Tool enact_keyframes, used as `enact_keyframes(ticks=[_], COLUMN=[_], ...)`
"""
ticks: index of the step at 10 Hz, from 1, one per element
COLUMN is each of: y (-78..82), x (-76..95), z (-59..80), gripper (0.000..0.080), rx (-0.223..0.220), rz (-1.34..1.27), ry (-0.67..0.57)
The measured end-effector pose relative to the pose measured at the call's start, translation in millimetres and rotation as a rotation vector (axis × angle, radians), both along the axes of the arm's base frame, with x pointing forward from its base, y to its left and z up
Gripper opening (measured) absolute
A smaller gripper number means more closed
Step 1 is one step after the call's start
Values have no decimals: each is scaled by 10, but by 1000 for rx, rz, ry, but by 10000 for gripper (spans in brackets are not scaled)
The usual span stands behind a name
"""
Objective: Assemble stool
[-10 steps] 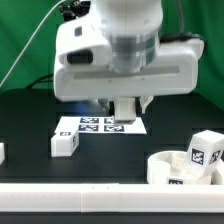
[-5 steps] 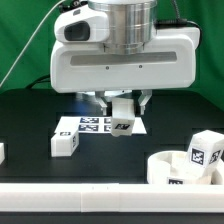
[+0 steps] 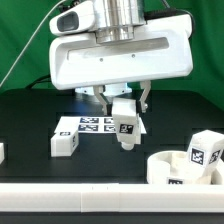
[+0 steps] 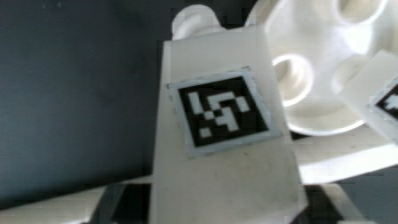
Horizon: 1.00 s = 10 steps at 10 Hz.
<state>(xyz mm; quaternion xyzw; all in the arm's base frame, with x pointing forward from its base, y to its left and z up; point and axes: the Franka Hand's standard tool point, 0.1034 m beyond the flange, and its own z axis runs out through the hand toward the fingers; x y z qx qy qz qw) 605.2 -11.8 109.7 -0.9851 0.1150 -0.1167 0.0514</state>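
My gripper (image 3: 124,103) is shut on a white block leg (image 3: 125,122) with a black-and-white tag and holds it in the air above the black table, in front of the marker board (image 3: 88,124). In the wrist view the held leg (image 4: 217,120) fills the middle, with the round ring-shaped seat (image 4: 329,80) beyond it. The seat (image 3: 180,166) lies at the exterior view's lower right, with another tagged leg (image 3: 205,152) standing in it. A further leg (image 3: 66,142) lies on the table at the exterior view's left of the marker board.
A long white border rail (image 3: 110,200) runs along the front edge. A small white piece (image 3: 2,152) shows at the exterior view's left edge. A green backdrop stands behind the table.
The arm has turned with the leg in its jaws. The leg now hangs with its round end showing in the exterior view.
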Motion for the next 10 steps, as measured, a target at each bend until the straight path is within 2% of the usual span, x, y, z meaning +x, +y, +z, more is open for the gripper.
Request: enact_keyframes(ticks=[1, 2, 4, 6, 7, 9, 10], y=[-32, -17, 24, 164, 120, 114, 46], x=[5, -50, 34, 96, 96, 83, 86], z=[-3, -48, 24, 75, 62, 46, 76], gripper=[327, 327, 327, 327, 327, 327, 327], rx=[-45, -43, -9, 8, -10, -13, -65], rz=[-10, -11, -31, -65, -59, -59, -74], ry=[-89, -80, -77, -103, -126, -127, -237])
